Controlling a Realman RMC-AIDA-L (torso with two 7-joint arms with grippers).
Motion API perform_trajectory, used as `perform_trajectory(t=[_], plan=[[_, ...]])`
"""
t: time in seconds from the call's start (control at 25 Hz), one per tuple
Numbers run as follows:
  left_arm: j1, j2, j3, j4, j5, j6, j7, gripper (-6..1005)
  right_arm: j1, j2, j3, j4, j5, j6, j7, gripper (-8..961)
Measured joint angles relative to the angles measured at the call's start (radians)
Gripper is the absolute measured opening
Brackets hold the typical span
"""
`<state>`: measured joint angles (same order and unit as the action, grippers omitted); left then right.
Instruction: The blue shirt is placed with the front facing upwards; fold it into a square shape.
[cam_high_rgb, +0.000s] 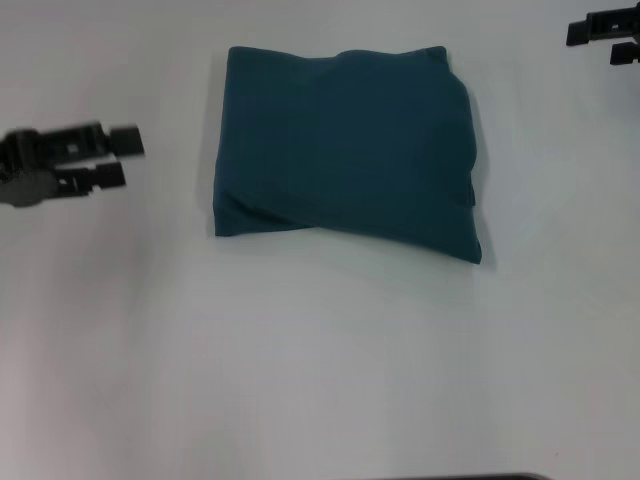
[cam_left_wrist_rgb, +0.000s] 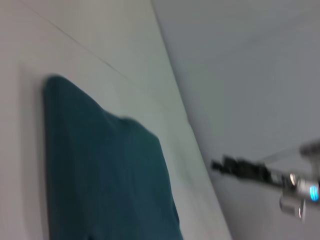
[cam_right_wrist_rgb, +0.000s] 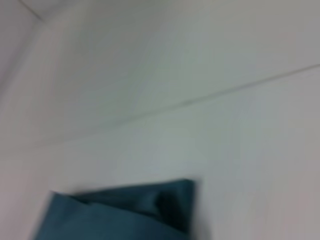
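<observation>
Black left gripper (cam_high_rgb: 122, 157) hovers over the plain white surface (cam_high_rgb: 320, 370) at its left side, fingers wide apart and holding nothing. Well clear of it, the dark teal-blue cotton shirt (cam_high_rgb: 345, 150) lies folded into a rough square at the centre, plain side up, one layer crossing diagonally along the near edge. The black right gripper (cam_high_rgb: 608, 35) sits at the far right corner; its fingers are wide apart.
</observation>
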<state>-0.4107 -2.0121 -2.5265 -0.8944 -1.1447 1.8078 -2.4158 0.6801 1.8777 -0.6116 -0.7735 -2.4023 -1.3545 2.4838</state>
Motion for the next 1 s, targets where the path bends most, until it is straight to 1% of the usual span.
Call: perform_trajectory(t=[0.08,0.24,0.36,0.44,0.6,0.8,1.0], plan=[[0.001,-0.005,0.008,-0.002,0.026,0.027,0.044,937,0.033,0.002,-0.026,-0.003,-0.055,-0.012,0.008,917],[0.002,-0.012,0.012,0.021,0.067,0.026,0.068,937,0.094,0.007,-0.066,-0.004,-0.119,-0.083,0.026,916],[0.003,-0.016,0.002,0.03,0.067,0.024,0.081,937,0.116,0.012,-0.083,-0.002,-0.146,-0.112,0.072,916],[0.003,-0.018,-0.013,0.031,0.063,0.023,0.082,936,0.121,0.018,-0.113,0.005,-0.155,-0.111,0.113,916],[-0.002,-0.019,-0.048,0.031,0.062,0.021,0.083,936,0.121,0.039,-0.168,0.021,-0.159,-0.083,0.17,915],[-0.007,-0.019,-0.073,0.031,0.061,0.017,0.084,937,0.132,0.053,-0.164,0.104,-0.135,-0.013,0.211,915],[-0.007,-0.021,-0.08,0.031,0.06,0.008,0.096,937,0.119,0.071,-0.161,0.179,-0.033,0.066,0.21,914]])
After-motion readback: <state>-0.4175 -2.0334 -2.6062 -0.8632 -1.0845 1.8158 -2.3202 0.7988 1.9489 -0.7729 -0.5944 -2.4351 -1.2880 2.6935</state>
